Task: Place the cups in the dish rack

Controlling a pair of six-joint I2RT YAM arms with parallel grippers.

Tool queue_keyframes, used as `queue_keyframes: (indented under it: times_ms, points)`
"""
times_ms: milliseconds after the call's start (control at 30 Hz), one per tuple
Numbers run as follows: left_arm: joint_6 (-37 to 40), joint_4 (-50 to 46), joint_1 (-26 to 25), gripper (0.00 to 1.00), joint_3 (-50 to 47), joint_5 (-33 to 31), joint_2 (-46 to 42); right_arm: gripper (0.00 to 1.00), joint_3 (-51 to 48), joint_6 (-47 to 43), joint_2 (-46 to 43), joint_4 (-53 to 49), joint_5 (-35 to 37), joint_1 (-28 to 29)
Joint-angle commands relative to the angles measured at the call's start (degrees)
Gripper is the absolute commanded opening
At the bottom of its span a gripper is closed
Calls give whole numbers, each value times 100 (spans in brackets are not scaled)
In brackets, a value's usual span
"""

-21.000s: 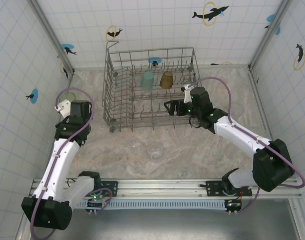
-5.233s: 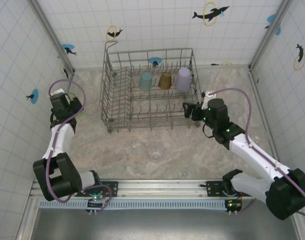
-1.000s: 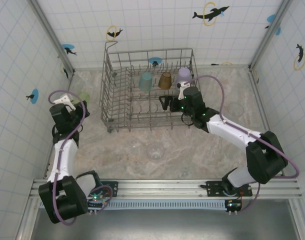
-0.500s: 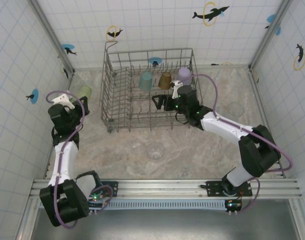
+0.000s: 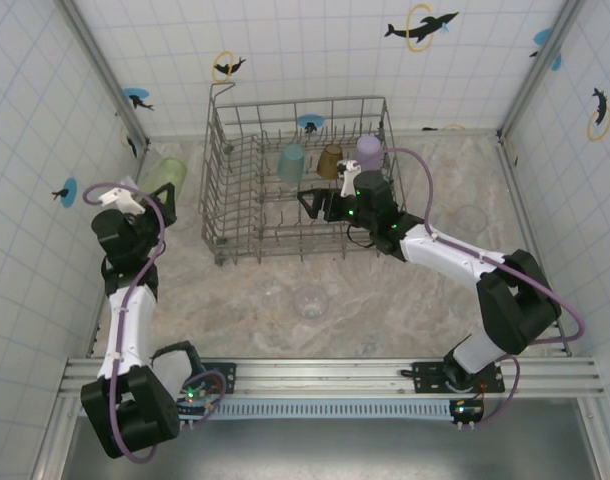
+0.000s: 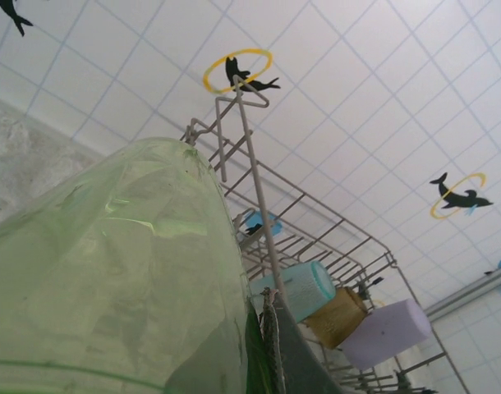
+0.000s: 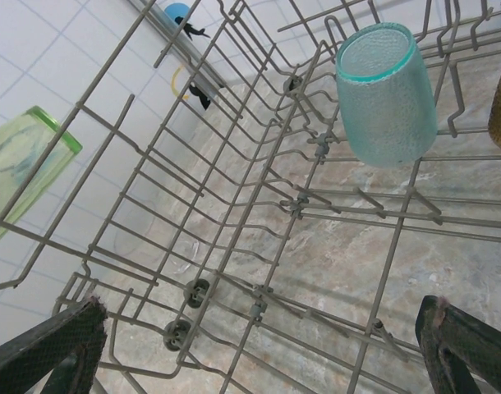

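Dolphin-and-ring stickers (image 5: 422,27) are dotting the tiled walls. The left arm is rising along the left wall with its wrist turned toward the rack (image 5: 225,215). The left gripper (image 5: 150,196) is clamping a green cup (image 5: 166,174), holding it tilted off the table, just outside the rack's left wall and near the tall loop (image 6: 238,90). In the left wrist view the translucent green cup (image 6: 111,271) is taking up most of the foreground. The right arm is reaching from its base across the table, forearm pointing left. The right gripper (image 5: 310,203) is hanging over the rack's front tines with its jaws spread wide, its dark fingers (image 7: 45,345) sitting at the lower corners of the wrist view. A teal cup (image 5: 292,162), an amber cup (image 5: 331,160) and a lavender cup (image 5: 368,152) are leaning side by side in the back row. The teal cup (image 7: 388,90) is showing a pebbled, see-through wall. A clear cup (image 5: 311,300) is sitting on the table in front of the rack, and another clear cup (image 5: 472,217) is sitting near the right wall.
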Motion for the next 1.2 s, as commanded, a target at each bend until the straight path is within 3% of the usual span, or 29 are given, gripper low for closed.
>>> queue_keyframes:
  times_ms: [0,467,1167]
  points:
    - [-319,468,28,0,334,125,-218,100,226,89,37,304,-205,-53]
    - [-1703,1639,-131,0,623,858,6,100,-63,392,-148,683,-534,-211]
    - [-1706,2163,-2442,0,1251,1355,1297,100,-754,916,-640,1462,-750,-555]
